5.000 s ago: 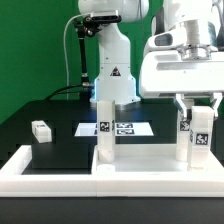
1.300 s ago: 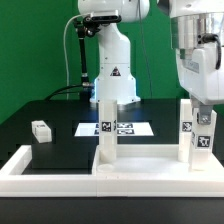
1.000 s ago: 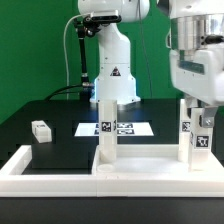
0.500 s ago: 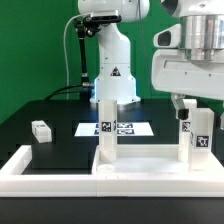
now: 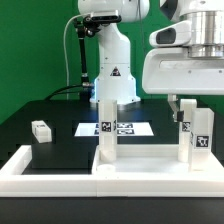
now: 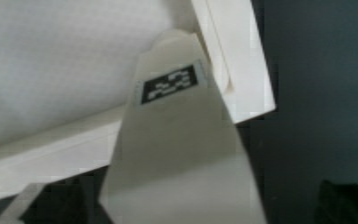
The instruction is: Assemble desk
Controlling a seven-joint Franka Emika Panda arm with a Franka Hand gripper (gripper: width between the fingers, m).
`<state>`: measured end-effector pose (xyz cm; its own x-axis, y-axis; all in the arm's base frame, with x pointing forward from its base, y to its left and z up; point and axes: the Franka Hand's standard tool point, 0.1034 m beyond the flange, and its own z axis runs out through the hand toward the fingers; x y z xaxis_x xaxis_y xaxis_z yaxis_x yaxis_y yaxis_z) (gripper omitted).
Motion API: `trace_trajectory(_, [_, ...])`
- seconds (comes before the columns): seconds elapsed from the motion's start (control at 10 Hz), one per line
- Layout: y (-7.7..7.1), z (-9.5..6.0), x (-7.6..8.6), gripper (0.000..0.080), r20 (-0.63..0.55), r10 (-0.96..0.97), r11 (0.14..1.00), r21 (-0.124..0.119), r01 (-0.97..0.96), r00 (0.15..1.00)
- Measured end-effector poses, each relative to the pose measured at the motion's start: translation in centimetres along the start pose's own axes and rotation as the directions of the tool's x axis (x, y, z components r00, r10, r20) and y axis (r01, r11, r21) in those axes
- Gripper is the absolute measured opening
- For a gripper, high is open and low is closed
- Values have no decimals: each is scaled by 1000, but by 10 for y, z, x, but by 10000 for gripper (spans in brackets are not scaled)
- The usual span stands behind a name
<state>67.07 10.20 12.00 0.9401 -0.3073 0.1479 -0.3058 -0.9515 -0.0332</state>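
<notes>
The desk tabletop (image 5: pixel 150 170) lies flat at the front of the exterior view, white with raised rims. Three white legs stand upright on it, one (image 5: pixel 105 130) towards the exterior view's left and two (image 5: pixel 198 138) at its right, all with square markers. My gripper (image 5: pixel 196 108) hangs over one right leg's top, open, with a finger (image 5: pixel 173 104) beside the leg and apart from it. In the wrist view that leg (image 6: pixel 176 150) rises between my dark fingertips (image 6: pixel 345 200), the gripper (image 6: pixel 185 205) stands wide around it, and the tabletop (image 6: pixel 51 70) lies beyond.
A fourth loose leg (image 5: pixel 40 130) lies on the black table at the exterior view's left. The marker board (image 5: pixel 120 128) lies behind the tabletop. A long low white wall (image 5: pixel 25 165) runs along the front. The robot base (image 5: pixel 112 60) stands at the back.
The jaws have opened off one right leg. The hand has turned about the leg, so its broad face now shows, and it has risen slightly. The leg stays upright.
</notes>
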Motion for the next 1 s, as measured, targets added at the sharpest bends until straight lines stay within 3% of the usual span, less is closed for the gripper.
trace_trajectory(0.2, [3, 1, 0, 649, 2, -113, 994, -3, 113, 994])
trace_trajectory(0.4, [3, 2, 0, 649, 3, -79, 997, -3, 79, 997])
trace_trajectory(0.6, [3, 2, 0, 386, 3, -65, 998, -2, 65, 998])
trace_trajectory(0.7, [3, 2, 0, 386, 4, 19, 1000, -2, -19, 1000])
trace_trajectory(0.8, [5, 3, 0, 288, 4, 103, 995, -4, -103, 995])
trace_trajectory(1.0, [7, 3, 0, 288, 4, 230, 973, -7, -230, 973])
